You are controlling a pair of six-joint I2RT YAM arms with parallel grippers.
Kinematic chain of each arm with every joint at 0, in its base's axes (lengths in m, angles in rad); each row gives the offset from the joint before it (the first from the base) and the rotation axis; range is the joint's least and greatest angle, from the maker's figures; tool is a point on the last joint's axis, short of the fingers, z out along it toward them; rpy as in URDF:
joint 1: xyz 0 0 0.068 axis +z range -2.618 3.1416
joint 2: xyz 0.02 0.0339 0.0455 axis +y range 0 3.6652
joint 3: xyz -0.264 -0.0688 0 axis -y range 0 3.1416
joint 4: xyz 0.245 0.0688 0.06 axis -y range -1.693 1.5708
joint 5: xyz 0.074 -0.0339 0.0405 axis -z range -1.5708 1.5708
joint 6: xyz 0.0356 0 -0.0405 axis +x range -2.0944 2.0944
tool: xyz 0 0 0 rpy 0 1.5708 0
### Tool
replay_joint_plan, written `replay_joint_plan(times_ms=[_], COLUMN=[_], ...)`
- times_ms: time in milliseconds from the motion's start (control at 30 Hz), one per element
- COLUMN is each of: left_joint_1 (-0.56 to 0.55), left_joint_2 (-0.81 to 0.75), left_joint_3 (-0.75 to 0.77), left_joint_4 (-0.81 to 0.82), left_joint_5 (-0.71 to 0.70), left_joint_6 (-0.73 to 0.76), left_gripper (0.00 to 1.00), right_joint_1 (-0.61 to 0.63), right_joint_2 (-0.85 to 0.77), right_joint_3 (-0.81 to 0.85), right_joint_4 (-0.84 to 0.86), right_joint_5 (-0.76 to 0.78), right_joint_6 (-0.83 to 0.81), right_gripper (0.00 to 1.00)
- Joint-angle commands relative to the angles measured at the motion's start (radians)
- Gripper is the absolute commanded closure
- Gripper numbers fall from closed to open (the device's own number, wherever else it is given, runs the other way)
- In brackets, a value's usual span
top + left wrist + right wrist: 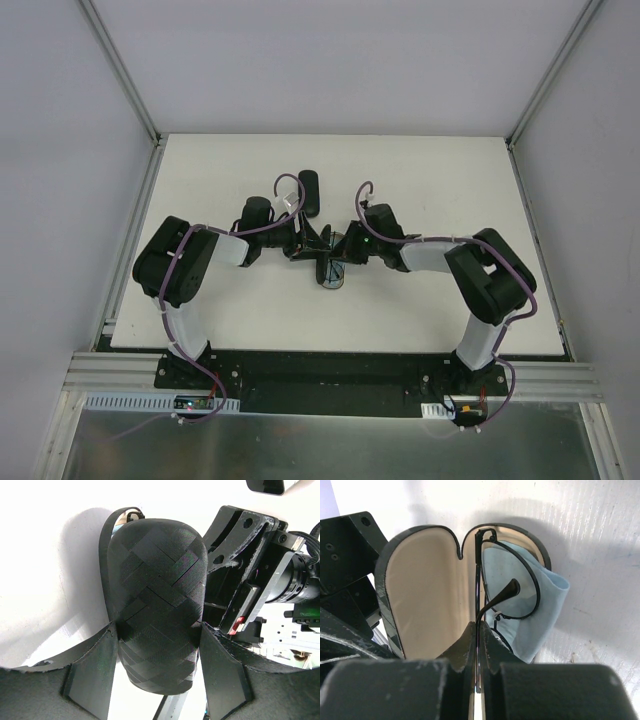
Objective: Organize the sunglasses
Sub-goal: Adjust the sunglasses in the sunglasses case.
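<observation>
Fingertips of the right gripper (478,636), low in the right wrist view, are pinching flat on one thin temple arm of the wire-framed sunglasses (517,587), holding them over the right half of the open case (425,585). The lens rims are hanging against the blue cloth (547,605), which is spilling over that half's rim onto the table (600,540). I cannot tell whether the frame is touching the lining. The left gripper (159,647) is standing part-way open, its fingers pressing both flanks of the case's woven black shell and bracing it. By my reading, this first pair is going in but is not yet seated, and the cloth and lid are waiting. The orange pair is not showing in any view. Room is looking tight, with both grippers crowding the case at the middle of the top view and a closed case (309,193) lying just beyond, toward upper centre. The table is lying bare at the frame's left and right, and its edges are sitting well apart from the work.
</observation>
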Motion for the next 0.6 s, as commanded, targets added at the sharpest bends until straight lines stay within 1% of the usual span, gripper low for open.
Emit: replay_joint_plan(times_ms=[0,133,400,500,567], left_joint_1=[0.009,0.012,0.015,0.015,0.017], left_joint_2=[-0.028,-0.025,-0.020,-0.018,-0.020], left_joint_3=[0.007,0.007,0.009,0.009,0.007], left_joint_4=[0.031,0.039,0.045,0.045,0.045], left_joint_5=[0.033,0.036,0.039,0.041,0.041], left_joint_6=[0.025,0.021,0.018,0.016,0.016], left_gripper=[0.59,0.59,0.59,0.59,0.59], right_joint_1=[-0.012,-0.013,-0.015,-0.013,-0.013], right_joint_2=[-0.031,-0.022,0.000,0.015,0.014], right_joint_3=[-0.023,-0.040,-0.047,-0.049,-0.054], right_joint_4=[0.116,0.187,0.204,0.204,0.193], right_joint_5=[-0.048,-0.077,-0.079,-0.074,-0.061], right_joint_6=[0.030,0.055,0.067,0.073,0.075], right_gripper=[0.99,0.99,0.98,0.93,0.84])
